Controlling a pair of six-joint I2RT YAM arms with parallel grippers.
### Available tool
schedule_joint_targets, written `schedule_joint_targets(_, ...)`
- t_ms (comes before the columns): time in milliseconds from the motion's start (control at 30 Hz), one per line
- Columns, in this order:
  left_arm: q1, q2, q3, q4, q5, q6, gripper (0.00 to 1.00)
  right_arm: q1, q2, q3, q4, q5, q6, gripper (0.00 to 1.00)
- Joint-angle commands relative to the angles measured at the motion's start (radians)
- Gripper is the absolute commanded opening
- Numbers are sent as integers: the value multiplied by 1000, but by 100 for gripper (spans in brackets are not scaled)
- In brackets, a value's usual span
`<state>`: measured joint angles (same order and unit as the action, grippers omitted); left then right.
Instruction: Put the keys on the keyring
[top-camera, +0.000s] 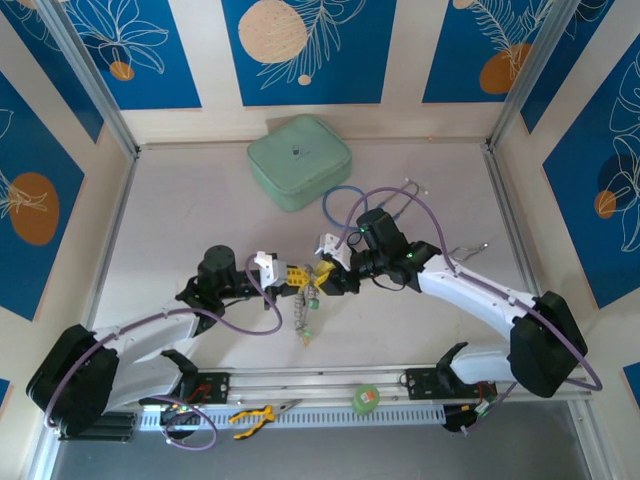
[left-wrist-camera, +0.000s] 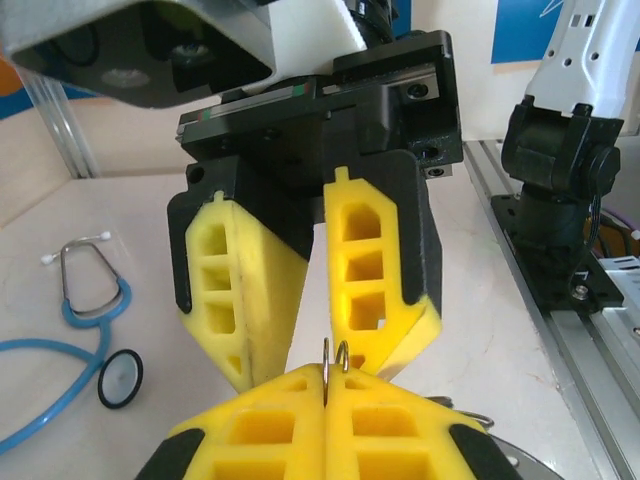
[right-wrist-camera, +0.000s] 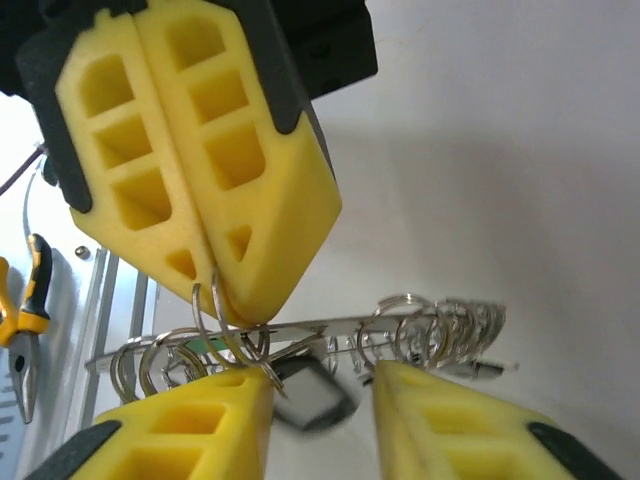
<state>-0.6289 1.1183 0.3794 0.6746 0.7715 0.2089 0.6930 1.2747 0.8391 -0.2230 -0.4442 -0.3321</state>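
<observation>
Pinching a thin silver wire keyring (right-wrist-camera: 440, 325) at lower centre frame, the left gripper (right-wrist-camera: 215, 290) has its hollow-celled yellow fingers pressed together. The right gripper (right-wrist-camera: 318, 380), fingers apart, straddles a blurred black-headed key (right-wrist-camera: 315, 402) beneath the coils.

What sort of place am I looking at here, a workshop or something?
Probably a robotics test booth rather than a workshop: a table boxed in by printed blue panels on aluminium posts, robot arms bolted to a rail, and pliers lying alongside.

top: high overhead, looks down | wrists: close-up, facing each other's fingers (left-wrist-camera: 360, 260)
</observation>
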Motion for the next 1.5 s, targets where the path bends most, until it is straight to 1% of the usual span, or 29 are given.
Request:
schedule_joint_targets(0,-12,22,1,123,40,-27,0,2,-78,-51,76,-22,-14,36)
schedule_joint_targets(100,-12,53,-12,189,40,-61,0,6,-106,-78,106,-25,-34,36)
schedule_joint_targets(233,-12,86,-15,262,37,-98,0,21,-96,-71,108,-22,-53,35)
schedule_joint_targets(333,-12,98,-12,280,37,-108,0,28,-82,-64,114,-10,-56,31)
schedule_joint_targets(567,-12,101,-14,285,37,-118,0,30,-66,-61,115,15,-65,13)
schedule_joint_targets(633,-12,101,-15,287,36,-118,0,29,-64,-60,111,27,-70,5)
schedule_joint_targets(667,-12,100,-16,286,33,-117,0,30,-63,-58,104,30,-77,0)
schedule_joint_targets(733,-12,96,-17,271,16,-109,0,31,-64,-51,84,44,-90,0)
schedule_joint_targets(767,-13,90,-16,248,-4,-100,11,31,-67,-45,72,54,-100,0)
schedule_joint_targets(800,-12,76,-16,213,-15,-82,28,31,-72,-38,55,61,-113,0)
schedule_joint_targets(833,-12,64,-12,176,-18,-57,38,32,-74,-30,36,69,-124,0)
schedule_joint_targets(867,-12,44,-5,122,-23,-29,42,34,-77,-17,10,80,-139,0)
schedule_joint_targets(900,-12,23,10,56,-23,3,45,37,-77,3,-22,91,-156,0)
schedule_joint_targets(1000,-12,-29,75,-207,-25,132,45,57,-65,57,-129,132,-215,0)
schedule_joint_targets(1100,-11,-52,129,-389,-35,235,42,78,-48,111,-222,181,-263,0)
schedule_joint_targets(1167,-11,-49,148,-437,-32,264,40,92,-40,140,-267,215,-291,0)
schedule_joint_targets(1267,-13,-33,176,-460,-12,271,38,106,-26,185,-311,240,-320,0)
schedule_joint_targets(1333,-11,-17,196,-465,2,276,37,109,-17,211,-329,242,-335,0)
schedule_joint_targets(1467,-14,36,234,-500,39,343,31,111,5,247,-345,224,-373,0)
